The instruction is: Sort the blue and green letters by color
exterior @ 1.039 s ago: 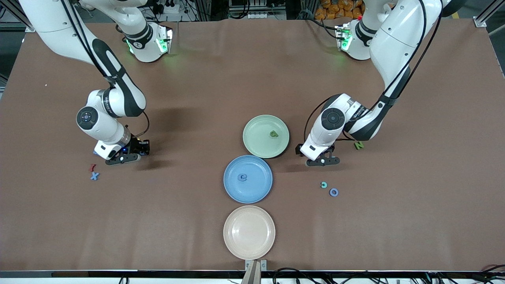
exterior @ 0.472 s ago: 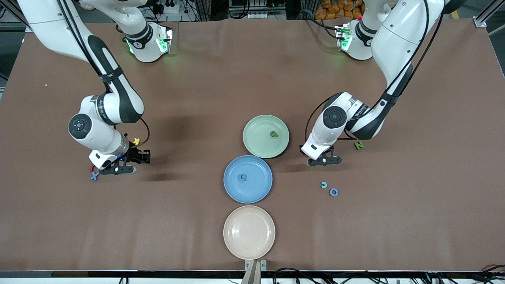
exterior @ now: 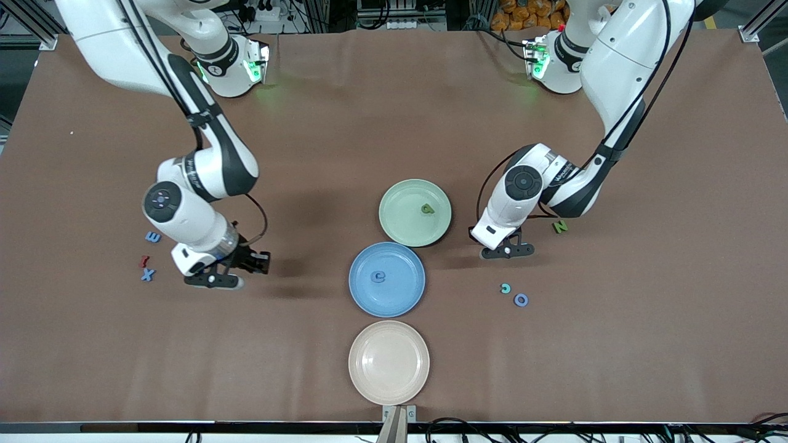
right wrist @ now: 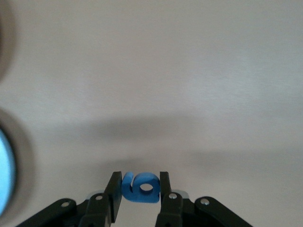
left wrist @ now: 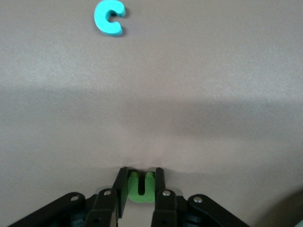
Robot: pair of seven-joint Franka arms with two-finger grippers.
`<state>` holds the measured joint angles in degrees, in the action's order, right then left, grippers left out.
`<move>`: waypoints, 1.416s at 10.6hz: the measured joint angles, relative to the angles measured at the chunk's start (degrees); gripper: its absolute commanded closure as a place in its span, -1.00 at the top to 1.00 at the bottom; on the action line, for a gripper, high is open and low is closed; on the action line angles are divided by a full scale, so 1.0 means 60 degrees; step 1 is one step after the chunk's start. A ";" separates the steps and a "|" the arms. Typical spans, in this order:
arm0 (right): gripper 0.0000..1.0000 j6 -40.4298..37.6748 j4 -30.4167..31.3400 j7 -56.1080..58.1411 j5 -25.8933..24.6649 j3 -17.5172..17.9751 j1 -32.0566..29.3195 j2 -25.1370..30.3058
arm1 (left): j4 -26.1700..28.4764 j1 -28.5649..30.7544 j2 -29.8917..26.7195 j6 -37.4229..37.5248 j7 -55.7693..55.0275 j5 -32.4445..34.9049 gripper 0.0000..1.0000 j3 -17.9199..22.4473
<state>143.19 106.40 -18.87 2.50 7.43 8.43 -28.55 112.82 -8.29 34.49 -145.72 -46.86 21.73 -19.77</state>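
Brown table (exterior: 394, 111), cloth-covered, a few creases.

Three plates in a row at mid-table, running toward the front camera:
- green plate (exterior: 400, 229), farthest from the camera
- blue plate (exterior: 403, 298), middle, just beside the green one
- beige plate (exterior: 389, 363), nearest the camera, just beside the blue one, close to the table edge

Red letter (exterior: 144, 261) lies on the table toward the right arm's end, well apart from the plates.

Cables (exterior: 468, 424) hang along the table edge nearest the camera.
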 measured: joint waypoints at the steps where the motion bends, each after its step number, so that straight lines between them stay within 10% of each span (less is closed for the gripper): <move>1: -0.67 0.0001 -0.0367 -0.0253 0.0073 0.0004 0.0225 -0.0271 | -0.0004 0.0057 -0.0059 -0.0004 0.0000 0.0000 -1.00 0.0001; 12: -0.51 0.0984 -0.2927 -0.2189 0.0562 0.0023 0.2784 -0.2151 | -0.0167 0.0117 -0.1116 0.1308 -0.0331 -0.0854 -1.00 -0.0672; 15: 0.99 0.1962 -0.2967 -0.3136 0.0570 0.0023 0.3081 -0.2611 | -0.0225 -0.0367 -0.1118 0.1497 -0.1447 -0.0909 -1.00 -0.1006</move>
<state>154.96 88.60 -37.69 5.92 7.57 26.92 -44.22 111.47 -10.49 27.78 -136.74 -55.54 16.27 -25.80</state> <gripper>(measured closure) 0.612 0.736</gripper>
